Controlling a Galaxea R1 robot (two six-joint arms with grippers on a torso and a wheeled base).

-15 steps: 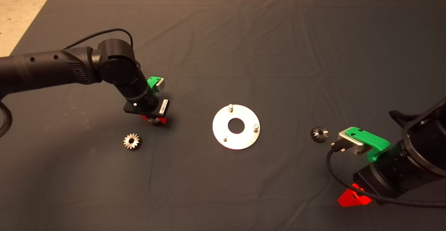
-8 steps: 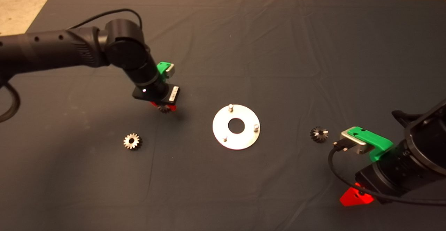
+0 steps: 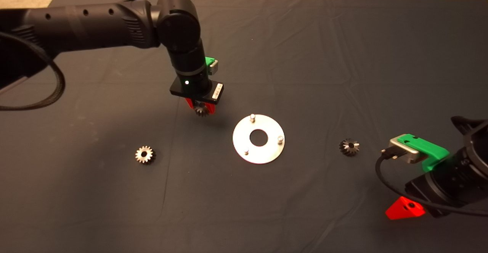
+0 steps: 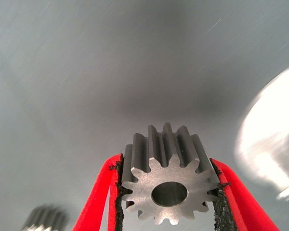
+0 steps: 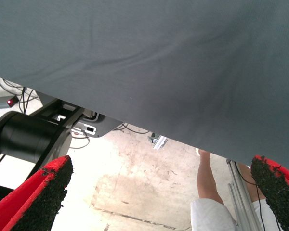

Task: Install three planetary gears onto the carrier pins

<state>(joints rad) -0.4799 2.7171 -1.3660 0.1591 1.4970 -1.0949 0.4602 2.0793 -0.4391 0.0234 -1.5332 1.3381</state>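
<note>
My left gripper [image 3: 201,109] hangs just left of the carrier disc [image 3: 271,152], shut on one planetary gear [image 4: 169,190] that sits between its red fingers [image 4: 103,192] with the bore facing the camera. The disc lies flat mid-mat with three carrier pins [image 3: 252,118] [image 3: 280,139] [image 3: 246,152] standing bare. In the left wrist view the disc [image 4: 272,149] is a bright blur. A second gear [image 3: 144,154] lies on the mat to the left, a third gear [image 3: 349,146] to the disc's right. My right gripper [image 5: 156,192] waits open at the lower right edge.
The dark mat [image 3: 305,54] covers the table, with floor beyond its far edge. The right wrist view looks past the mat's edge to the floor, a black robot base [image 5: 29,139] and a person's leg [image 5: 207,185].
My left arm has carried the gear up off the mat and to the right, closer to the disc. The right arm has drawn back slightly toward the right.
</note>
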